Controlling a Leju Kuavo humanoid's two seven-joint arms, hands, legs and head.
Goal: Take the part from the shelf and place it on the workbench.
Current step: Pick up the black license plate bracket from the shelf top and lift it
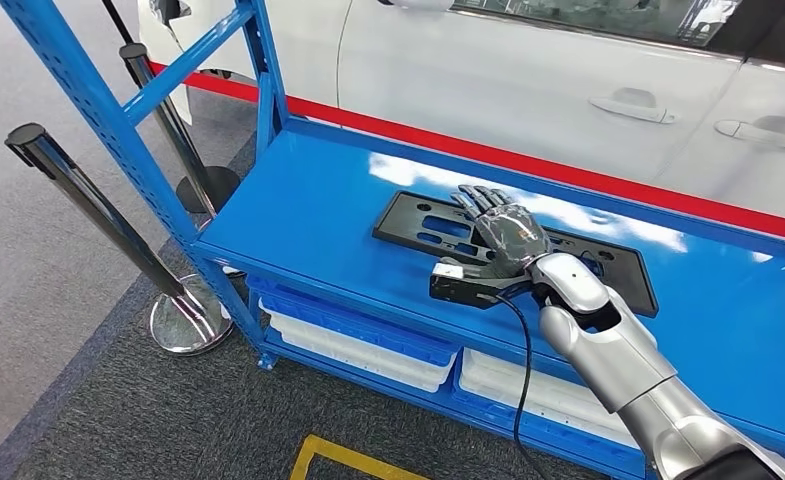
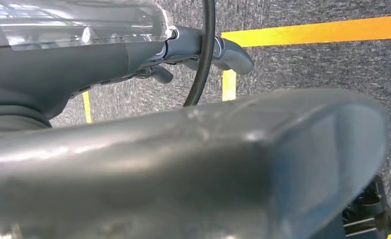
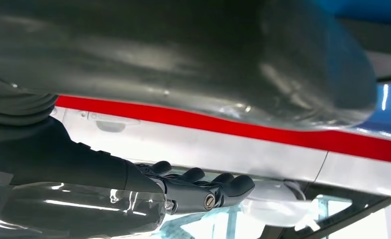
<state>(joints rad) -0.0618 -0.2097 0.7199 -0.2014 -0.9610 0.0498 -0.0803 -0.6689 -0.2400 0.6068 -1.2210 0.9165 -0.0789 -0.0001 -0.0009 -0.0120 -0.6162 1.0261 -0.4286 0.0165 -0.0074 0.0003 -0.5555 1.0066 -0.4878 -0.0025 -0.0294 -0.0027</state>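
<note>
From the head view I saw my right hand [image 1: 503,232] stretched out flat over the black part [image 1: 438,225], which lay on the top level of the blue shelf [image 1: 308,215], a little toward three o'clock of its centre. The fingers [image 1: 480,198] were straight and slightly apart, pointing toward eleven o'clock; the palm covered the middle of the part, and I could not tell whether it pressed down or hovered just above. Nothing was grasped. On the lower level sat white trays [image 1: 353,350]. A white car [image 1: 528,80] stood beyond the shelf at twelve o'clock, and two chrome posts [image 1: 98,215] stood at nine o'clock. My left hand [image 2: 203,52] hung over grey carpet with yellow tape [image 2: 313,31], fingers curled in, holding nothing.
</note>
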